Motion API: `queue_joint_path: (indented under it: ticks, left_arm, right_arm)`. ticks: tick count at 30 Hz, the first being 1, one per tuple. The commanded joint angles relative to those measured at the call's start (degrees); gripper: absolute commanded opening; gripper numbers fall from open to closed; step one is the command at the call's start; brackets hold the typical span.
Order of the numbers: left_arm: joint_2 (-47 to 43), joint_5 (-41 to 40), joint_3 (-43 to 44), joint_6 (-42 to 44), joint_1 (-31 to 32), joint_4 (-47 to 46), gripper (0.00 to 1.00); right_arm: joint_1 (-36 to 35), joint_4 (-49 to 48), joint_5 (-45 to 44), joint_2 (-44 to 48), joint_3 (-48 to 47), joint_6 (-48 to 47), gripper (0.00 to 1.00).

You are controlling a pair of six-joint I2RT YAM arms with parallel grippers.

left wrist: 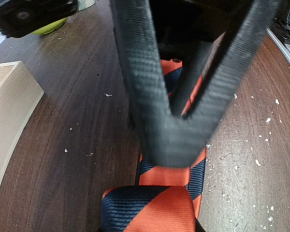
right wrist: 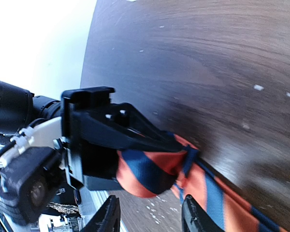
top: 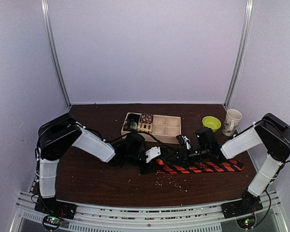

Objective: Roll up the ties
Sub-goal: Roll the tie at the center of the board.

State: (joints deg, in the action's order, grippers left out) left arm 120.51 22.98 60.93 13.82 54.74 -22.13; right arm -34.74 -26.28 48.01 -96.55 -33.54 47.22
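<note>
Tie (top: pixel 200 167) on surface (top: pixel 96 179); folded end clamped between left fingers (left wrist: pixel 140 87), striped length trailing off to their right. Right fingers (right wrist: pixel 106 215) spread apart, grasping nothing, just beside fold.

Woven cloth on dark wood.
The tie (left wrist: pixel 154 208) is finely ribbed woven cloth, faintly sheeny; my left fingers (left wrist: pixel 145 87) are matt black and ridged; the table (left wrist: pixel 63 121) is dark, smooth wood grain; the tray (left wrist: pixel 9 106) is pale bare wood.

Tie (left wrist: pixel 154 212) cropped at bottom edge; tray (left wrist: pixel 9 111) cut off left; right fingers (right wrist: pixel 105 217) cropped.
</note>
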Motion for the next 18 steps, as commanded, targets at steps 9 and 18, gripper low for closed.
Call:
queue_joint_path:
  ticks: [9,18]
  left_arm:
    - [3.5,-5.2,-2.3,2.5,-1.6,17.1,0.29]
    - [3.3,-4.8,-2.6,2.2,-1.6,16.6,0.29]
  right_arm:
    - [-4.8,9.0,-4.2,-5.0,-9.5,-3.0,0.4]
    - [-5.8,16.2,-7.5,-6.8,-11.1,-7.1,0.31]
